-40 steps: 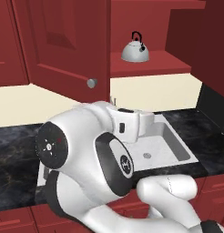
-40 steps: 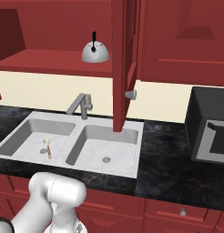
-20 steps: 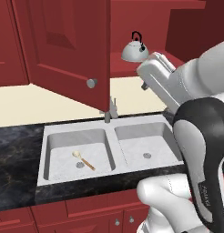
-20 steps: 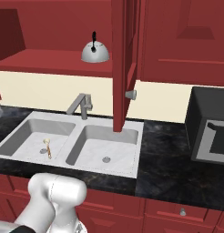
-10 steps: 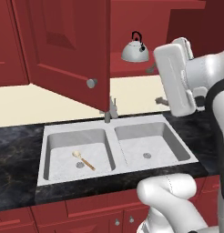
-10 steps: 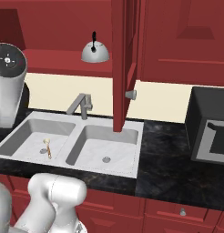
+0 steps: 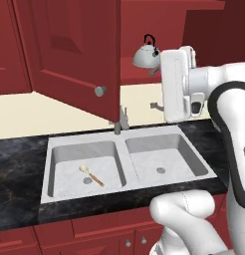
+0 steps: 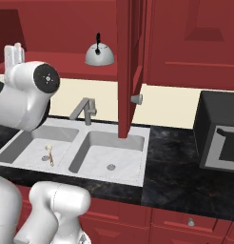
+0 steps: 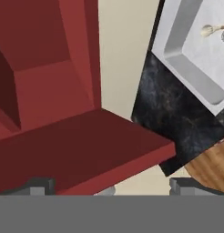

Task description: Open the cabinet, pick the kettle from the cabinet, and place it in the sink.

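My tool [image 9: 107,185] stands wide open with nothing between its two dark finger tips [image 9: 38,185], which rise far apart at the bottom of the hand view. That view looks past the underside of a dark red wooden cabinet [image 9: 82,141] at the cream wall, the black marbled table [image 9: 177,113] and one corner of the light grey double-basin sink [image 9: 186,59], with a small wooden-handled spoon [image 9: 213,30] lying in the basin.

The left base view shows what the hand view cannot: the small squat silver-grey kettle [image 7: 146,56] with its thin black arched handle sits upright on the cabinet's red shelf [image 7: 139,77], just beside my raised white arm [image 7: 179,84], apart from it. The cabinet door [image 7: 69,50] hangs open over the sink [image 7: 127,164], its round silver knob [image 7: 100,91] facing the camera. The spoon [image 7: 91,175] lies in the left basin near the drain.

From the right base view, the kettle [image 8: 99,54] stands clear on the shelf, to the left of the open door's edge [image 8: 128,66]. That view also takes in a black microwave [image 8: 219,138] on the table at the right, and the square grey faucet [image 8: 83,110] behind the sink [image 8: 73,152].
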You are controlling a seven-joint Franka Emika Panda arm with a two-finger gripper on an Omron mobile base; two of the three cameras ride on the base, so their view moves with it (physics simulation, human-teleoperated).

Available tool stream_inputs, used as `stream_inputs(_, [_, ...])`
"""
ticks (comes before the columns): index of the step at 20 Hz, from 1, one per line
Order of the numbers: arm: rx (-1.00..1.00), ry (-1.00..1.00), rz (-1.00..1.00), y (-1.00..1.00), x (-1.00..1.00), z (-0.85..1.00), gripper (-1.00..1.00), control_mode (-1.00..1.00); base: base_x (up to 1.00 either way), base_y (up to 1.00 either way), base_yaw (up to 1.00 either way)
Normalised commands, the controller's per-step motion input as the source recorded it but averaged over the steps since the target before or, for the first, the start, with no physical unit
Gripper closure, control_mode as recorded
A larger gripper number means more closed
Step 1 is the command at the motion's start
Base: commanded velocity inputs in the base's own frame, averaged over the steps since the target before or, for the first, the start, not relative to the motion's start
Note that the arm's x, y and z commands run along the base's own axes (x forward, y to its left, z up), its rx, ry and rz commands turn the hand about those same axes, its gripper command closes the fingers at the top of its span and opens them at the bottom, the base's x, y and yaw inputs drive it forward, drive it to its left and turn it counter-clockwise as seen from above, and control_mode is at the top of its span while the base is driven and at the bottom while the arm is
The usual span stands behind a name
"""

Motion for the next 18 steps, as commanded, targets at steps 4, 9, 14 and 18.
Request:
stream_inputs(4, [0.08,0.03,0.19,0.31,0.33,0.05,-1.00,-1.00,0.00,0.00,0.00])
stream_inputs(9, [0.06,0.00,0.23,0.27,0.28,0.06,-1.00,-1.00,0.00,0.00,0.00])
stream_inputs(14, [0.00,0.00,0.24,0.35,0.19,0.00,-1.00,-1.00,0.00,0.00,0.00])
stream_inputs(18, [0.00,0.00,0.16,0.44,0.12,0.00,-1.00,-1.00,0.00,0.00,0.00])
